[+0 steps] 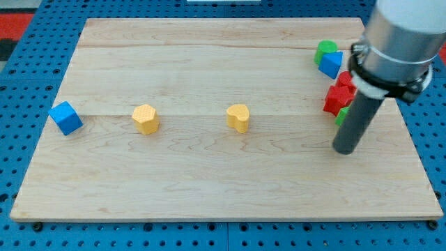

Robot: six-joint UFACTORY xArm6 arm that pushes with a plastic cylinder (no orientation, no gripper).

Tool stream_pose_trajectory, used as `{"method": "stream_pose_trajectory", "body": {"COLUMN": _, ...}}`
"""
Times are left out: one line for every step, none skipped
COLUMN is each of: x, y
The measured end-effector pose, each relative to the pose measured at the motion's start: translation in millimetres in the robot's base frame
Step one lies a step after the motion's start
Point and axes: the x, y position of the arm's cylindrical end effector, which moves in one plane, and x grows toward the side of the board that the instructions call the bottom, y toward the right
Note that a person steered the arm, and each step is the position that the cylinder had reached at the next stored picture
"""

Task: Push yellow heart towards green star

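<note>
camera view, the only one: wooden board (209,188) on a blue pegboard surface (28,42). my arm comes in from the view's top right, with a grey cylinder body (404,31) and the dark rod (357,122) hanging from it. my tip (344,149) sits on the board at the view's right, just below a cluster of blocks. no jaws on this rig, just the bare rod, so there is nothing to open or clench.

yellow heart (238,118) is near the middle of the board, well apart from my tip, which is off to its right and a bit lower. nothing is touching the heart.

a second yellow block (145,118), roughly hexagonal, is left of the heart on about the same line, with a clear gap between them. blue cube (65,117) is further left, near the board's left edge.

right-side cluster: green block (323,50) at the top, with a blue block (332,64) touching it on the lower right. below them are red blocks (339,97), partly hidden by the rod and arm. a sliver of green (341,116) peeks out beside the rod under the red ones; could be the green star, but i cannot tell its shape from here. my tip is just below that sliver.
</note>
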Motion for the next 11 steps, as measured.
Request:
{"method": "stream_pose_trajectory", "body": {"x": 4.9, "y": -39.3}}
{"method": "stream_pose_trajectory", "body": {"x": 1.0, "y": -61.5}}
{"method": "stream_pose_trajectory", "body": {"x": -31.9, "y": -77.1}}
{"method": "stream_pose_trajectory", "body": {"x": -61.7, "y": -78.0}}
{"method": "stream_pose_trajectory", "body": {"x": -97.8, "y": -97.8}}
{"method": "stream_pose_trajectory", "body": {"x": -128.5, "y": -135.7}}
{"method": "stream_pose_trajectory", "body": {"x": -130.0, "y": -176.1}}
{"method": "stream_pose_trajectory", "body": {"x": -118.8, "y": -196.6}}
{"method": "stream_pose_trajectory", "body": {"x": -105.9, "y": -191.9}}
{"method": "stream_pose_trajectory", "body": {"x": -84.7, "y": -180.8}}
{"method": "stream_pose_trajectory", "body": {"x": -64.2, "y": -172.4}}
